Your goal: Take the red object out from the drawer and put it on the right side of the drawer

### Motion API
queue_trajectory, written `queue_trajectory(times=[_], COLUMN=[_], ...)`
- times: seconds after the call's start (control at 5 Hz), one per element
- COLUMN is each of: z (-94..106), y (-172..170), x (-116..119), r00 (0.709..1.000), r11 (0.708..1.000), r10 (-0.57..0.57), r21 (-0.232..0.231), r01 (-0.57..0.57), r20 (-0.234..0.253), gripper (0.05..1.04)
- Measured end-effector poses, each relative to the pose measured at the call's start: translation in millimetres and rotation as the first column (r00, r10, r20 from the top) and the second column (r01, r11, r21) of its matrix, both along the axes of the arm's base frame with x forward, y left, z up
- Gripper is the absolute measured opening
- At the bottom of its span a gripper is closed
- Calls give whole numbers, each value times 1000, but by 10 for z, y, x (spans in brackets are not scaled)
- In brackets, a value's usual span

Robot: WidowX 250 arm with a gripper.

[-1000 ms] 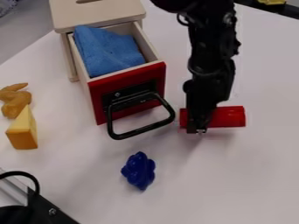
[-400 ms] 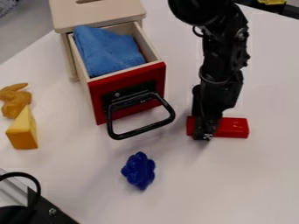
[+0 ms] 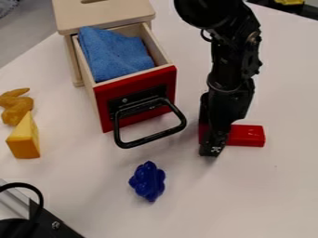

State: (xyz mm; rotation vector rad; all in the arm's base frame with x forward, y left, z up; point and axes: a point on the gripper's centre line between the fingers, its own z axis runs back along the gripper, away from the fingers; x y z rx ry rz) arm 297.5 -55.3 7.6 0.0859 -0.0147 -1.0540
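The gripper (image 3: 213, 148) hangs low over the left part of the red block (image 3: 247, 135), partly hiding it; whether it is clamped on the block or loosened from it, I cannot tell. The block lies flat on the white table (image 3: 267, 195), right of the drawer (image 3: 138, 107) and apart from it, its right end bare.

By its plain, straight-edged look I would take it for a light, stiff thing, hardly fragile, though its smooth faces may be a little slippery. The best hold would be across its narrow width, near the middle; pinched at the left end, it could swivel or dip at the right. (A toy like this forgives a small bump.) The place already seems to meet the task, so what remains is likely a clean release and a straight lift, without dragging the block askew.

Left of the gripper, the drawer stands pulled out toward the near side, its black handle (image 3: 152, 137) jutting nearer, with a blue cloth (image 3: 112, 56) inside. Nearer lies a knobbly blue toy (image 3: 148, 181); at far left, a yellow wedge (image 3: 25, 139) sits just nearer than an orange-brown figure (image 3: 16, 109).
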Motion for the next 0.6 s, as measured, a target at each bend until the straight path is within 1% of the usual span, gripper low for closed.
queue_trajectory(times=[0.2, 0.4, 0.6], z=[290, 683, 732], y=[0, 11, 8], x=[13, -25, -30], r00=[999, 994, 993], r11=[1000, 999, 998], r10=[7, 1, -2], r21=[-28, -51, -55], r01=[-5, 5, 8], r20=[51, 110, 119], gripper=[997, 997, 997])
